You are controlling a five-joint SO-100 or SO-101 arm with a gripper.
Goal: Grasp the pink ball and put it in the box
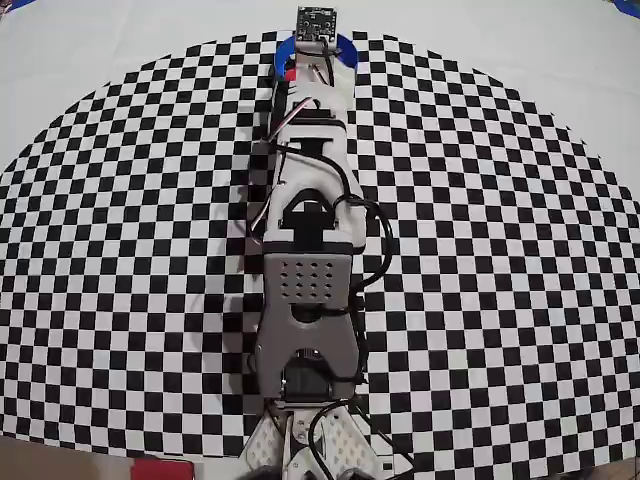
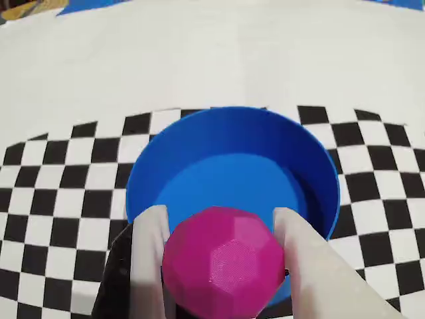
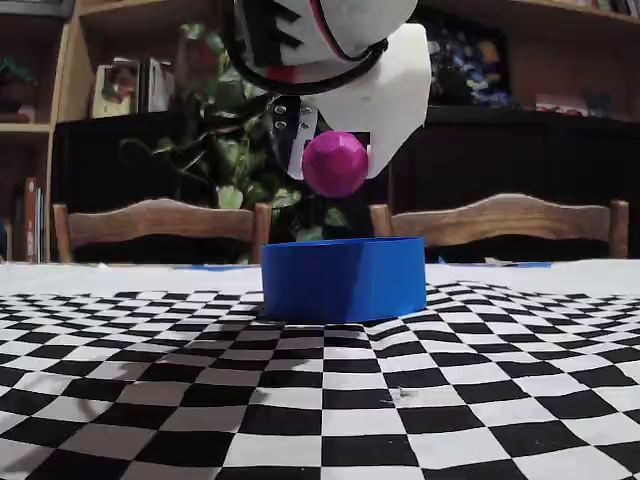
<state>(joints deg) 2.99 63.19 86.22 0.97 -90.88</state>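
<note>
The pink ball (image 2: 222, 259) is a faceted magenta sphere held between my gripper's (image 2: 221, 216) two white fingers (image 2: 149, 252), which are shut on it. In the fixed view the ball (image 3: 335, 163) hangs in the gripper (image 3: 335, 170) a short way above the box (image 3: 343, 277), not touching it. The box (image 2: 232, 139) is a round, shallow blue container, and I see nothing inside it. In the overhead view the arm stretches up the frame and covers most of the box; only its blue rim (image 1: 282, 55) shows, and the ball is hidden there.
A black-and-white checkered mat (image 1: 480, 250) covers the table, with plain white cloth (image 2: 199, 60) beyond the box. Two wooden chairs (image 3: 160, 222) stand behind the table. Behind them are dark shelves and a plant (image 3: 215, 150).
</note>
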